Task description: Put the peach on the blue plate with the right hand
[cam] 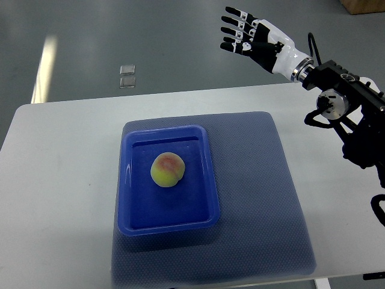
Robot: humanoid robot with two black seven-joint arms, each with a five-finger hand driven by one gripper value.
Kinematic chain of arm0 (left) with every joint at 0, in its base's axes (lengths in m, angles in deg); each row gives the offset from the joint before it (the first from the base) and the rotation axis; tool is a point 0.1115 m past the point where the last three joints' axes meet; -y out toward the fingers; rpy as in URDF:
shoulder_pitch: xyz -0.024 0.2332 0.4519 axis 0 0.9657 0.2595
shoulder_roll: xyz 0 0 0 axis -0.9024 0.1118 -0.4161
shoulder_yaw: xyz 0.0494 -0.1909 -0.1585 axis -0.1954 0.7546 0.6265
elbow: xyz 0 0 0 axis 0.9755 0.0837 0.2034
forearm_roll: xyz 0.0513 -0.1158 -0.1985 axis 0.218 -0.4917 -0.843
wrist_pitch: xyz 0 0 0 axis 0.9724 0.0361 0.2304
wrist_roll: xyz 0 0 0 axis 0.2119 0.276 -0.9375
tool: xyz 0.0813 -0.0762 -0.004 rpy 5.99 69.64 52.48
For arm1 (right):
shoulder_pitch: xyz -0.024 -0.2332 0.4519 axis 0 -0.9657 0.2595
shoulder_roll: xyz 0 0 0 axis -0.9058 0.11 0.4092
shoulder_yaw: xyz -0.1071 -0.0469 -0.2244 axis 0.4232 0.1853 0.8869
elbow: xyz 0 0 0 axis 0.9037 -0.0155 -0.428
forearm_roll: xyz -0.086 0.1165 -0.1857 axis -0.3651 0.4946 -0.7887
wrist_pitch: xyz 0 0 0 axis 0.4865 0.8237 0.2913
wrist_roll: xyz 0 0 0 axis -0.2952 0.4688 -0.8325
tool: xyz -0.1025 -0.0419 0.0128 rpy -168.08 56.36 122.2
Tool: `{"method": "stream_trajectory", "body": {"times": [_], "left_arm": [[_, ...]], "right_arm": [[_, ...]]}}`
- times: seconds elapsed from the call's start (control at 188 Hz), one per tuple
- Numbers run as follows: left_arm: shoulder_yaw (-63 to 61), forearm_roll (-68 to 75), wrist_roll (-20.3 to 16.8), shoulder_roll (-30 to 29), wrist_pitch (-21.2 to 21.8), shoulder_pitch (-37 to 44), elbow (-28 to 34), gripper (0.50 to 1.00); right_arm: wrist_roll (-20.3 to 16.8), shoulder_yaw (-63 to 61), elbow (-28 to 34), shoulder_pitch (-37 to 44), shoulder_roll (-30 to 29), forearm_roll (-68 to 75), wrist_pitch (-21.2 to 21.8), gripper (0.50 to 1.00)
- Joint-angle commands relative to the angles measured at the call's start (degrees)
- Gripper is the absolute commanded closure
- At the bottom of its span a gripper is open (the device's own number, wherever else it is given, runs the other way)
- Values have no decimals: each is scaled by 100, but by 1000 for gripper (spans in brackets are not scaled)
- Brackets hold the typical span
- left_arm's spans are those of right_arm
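Peach (168, 170) lies inside the blue plate (204, 158) on a blue mat (277, 205) on the bench (60, 180), so placing looks done, and the right hand (252, 39), fingers (231, 29) released and empty well above the far edge, need only retreat.

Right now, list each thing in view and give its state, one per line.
peach: resting inside the blue plate, not held.
blue plate: upright on the blue mat, holding only the peach.
blue mat: lying flat on the white table.
white table: carrying the mat.
right hand: raised beyond the table's far edge, fingers spread, holding nothing.
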Motion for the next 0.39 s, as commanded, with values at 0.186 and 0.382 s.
{"method": "stream_trajectory", "body": {"times": [0.186,0.382], "left_arm": [[-1,7,1,0,0,2,-7,500],[-1,7,1,0,0,2,-7,500]], "right_arm": [[425,-597,-652,-669,-492,2106,1,568],[442,-597,-775,-757,-703,2352,-34,568]]}}
